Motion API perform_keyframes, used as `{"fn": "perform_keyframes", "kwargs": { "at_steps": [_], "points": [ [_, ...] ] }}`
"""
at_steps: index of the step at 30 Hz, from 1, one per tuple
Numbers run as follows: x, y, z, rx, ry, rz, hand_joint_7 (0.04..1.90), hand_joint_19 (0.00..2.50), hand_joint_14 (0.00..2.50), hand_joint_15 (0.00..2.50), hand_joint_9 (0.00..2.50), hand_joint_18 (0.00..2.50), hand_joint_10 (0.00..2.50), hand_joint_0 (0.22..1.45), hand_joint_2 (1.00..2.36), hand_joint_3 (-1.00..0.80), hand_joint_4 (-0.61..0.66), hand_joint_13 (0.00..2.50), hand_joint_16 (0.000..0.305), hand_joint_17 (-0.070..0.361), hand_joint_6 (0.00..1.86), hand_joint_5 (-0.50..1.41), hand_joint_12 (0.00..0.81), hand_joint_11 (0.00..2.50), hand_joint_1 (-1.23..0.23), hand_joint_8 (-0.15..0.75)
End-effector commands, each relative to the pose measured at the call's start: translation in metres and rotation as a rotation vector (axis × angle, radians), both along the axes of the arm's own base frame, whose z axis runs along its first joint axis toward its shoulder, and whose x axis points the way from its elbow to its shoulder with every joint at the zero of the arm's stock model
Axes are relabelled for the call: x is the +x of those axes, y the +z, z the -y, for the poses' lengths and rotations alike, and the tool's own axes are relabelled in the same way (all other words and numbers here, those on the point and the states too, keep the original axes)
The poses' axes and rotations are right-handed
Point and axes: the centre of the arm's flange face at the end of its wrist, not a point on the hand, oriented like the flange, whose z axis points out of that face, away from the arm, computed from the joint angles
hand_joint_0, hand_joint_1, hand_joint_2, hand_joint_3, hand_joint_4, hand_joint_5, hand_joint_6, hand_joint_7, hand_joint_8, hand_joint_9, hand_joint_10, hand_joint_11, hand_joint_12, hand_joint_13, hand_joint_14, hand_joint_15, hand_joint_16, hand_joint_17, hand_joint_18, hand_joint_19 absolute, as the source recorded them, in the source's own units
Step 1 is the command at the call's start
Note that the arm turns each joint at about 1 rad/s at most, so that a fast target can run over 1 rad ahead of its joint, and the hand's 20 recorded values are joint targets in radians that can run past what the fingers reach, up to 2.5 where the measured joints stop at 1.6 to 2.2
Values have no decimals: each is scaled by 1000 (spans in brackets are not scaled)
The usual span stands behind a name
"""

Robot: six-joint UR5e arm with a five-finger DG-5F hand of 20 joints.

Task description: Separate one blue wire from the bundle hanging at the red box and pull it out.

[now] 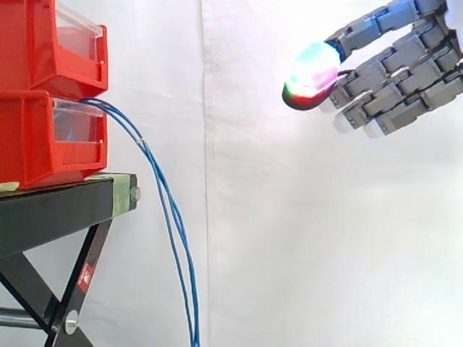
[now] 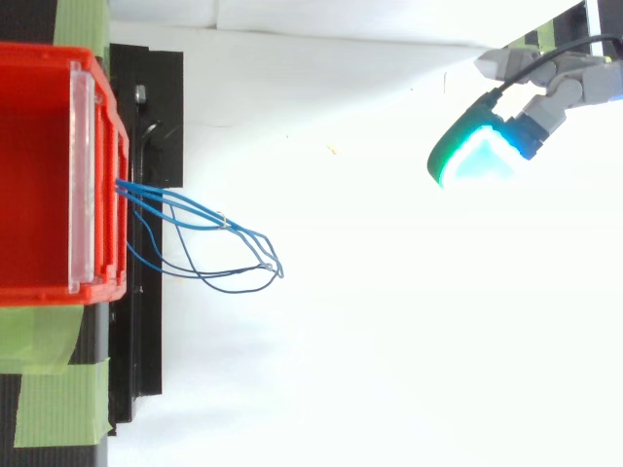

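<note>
Well apart: blue wires (image 1: 176, 233) at red box (image 1: 29, 141), fingers (image 1: 405, 54) straight, empty.

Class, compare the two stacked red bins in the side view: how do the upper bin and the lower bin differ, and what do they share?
The lower bin stands directly on the black stand, while the upper bin sits stacked on the lower bin. A bundle of blue wires hangs out of the lower bin's front and droops past the stand; none leave the upper bin. Both bins are red, each with a clear front panel.
</note>
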Motion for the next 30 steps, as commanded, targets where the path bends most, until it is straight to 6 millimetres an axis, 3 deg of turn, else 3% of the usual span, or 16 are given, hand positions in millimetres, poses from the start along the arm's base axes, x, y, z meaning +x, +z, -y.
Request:
{"fn": "perform_keyframes", "kwargs": {
  "at_steps": [1, 13, 22, 30],
  "points": [
    [0, 0, 2, -29, 5, -6, 687, 6, 0, 85, 0, 0, 0, 468, 1000, -500, 91, 0, 59, 133, 501, -282, 311, 0, -455, 185],
    [-4, -1, 2, -77, 18, -43, 708, 12, 2, 83, 0, 0, 0, 474, 1000, -500, 122, 0, 59, 133, 502, -271, 314, 0, -510, 203],
    [-8, -45, 1, -116, 27, 18, 714, 10, 2, 86, 0, 0, 0, 481, 1000, -500, 136, 0, 58, 131, 502, -266, 309, 0, -524, 205],
    [3, -65, 5, -144, -53, 130, 723, 22, 2, 86, 0, 0, 0, 483, 1000, -500, 152, 0, 58, 131, 502, -262, 312, 0, -531, 209]
  ]
}}
